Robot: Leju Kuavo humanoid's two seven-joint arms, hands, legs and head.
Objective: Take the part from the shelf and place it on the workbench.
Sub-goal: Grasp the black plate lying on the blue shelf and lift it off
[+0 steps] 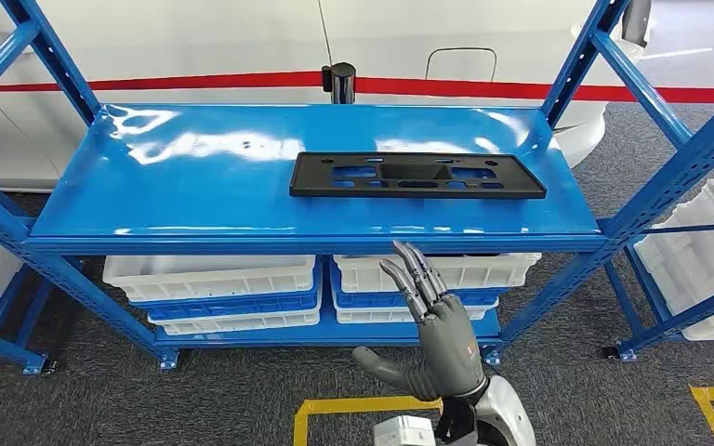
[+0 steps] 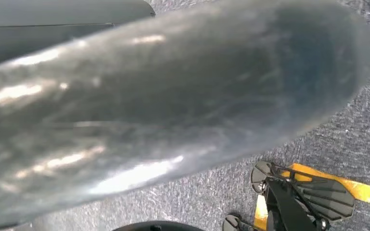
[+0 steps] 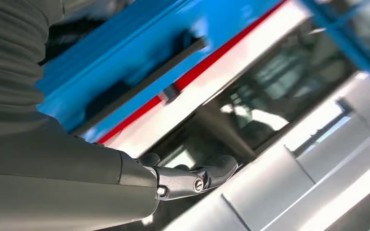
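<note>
Progress is at its very start, by my reading: the flat black rectangular plastic part with cut-out slots (image 1: 417, 176) lies untouched on the glossy blue metal shelf (image 1: 195, 190), toward its right half, long side parallel to the front edge. The right hand (image 1: 442, 336) is raised below and in front of the shelf edge, well short of the part, holding nothing; its fingers (image 1: 415, 271) point up toward the shelf, loosely together, with the thumb splayed out to the side. How the left hand's fingers lie cannot be told; its wrist view is mostly a blurred grey surface above carpet. Reaching, grasping, carrying and setting down all remain, and no worktop is in sight.

The shelf top is smooth and reflective, bare but for the part. White plastic bins (image 1: 214, 275) sit on the tier beneath, more on a neighbouring rack (image 1: 707, 243) to the right. The floor is grey carpet (image 1: 102, 400) marked with yellow tape (image 1: 353, 406); behind stands a white vehicle with a red barrier belt in front of it.
</note>
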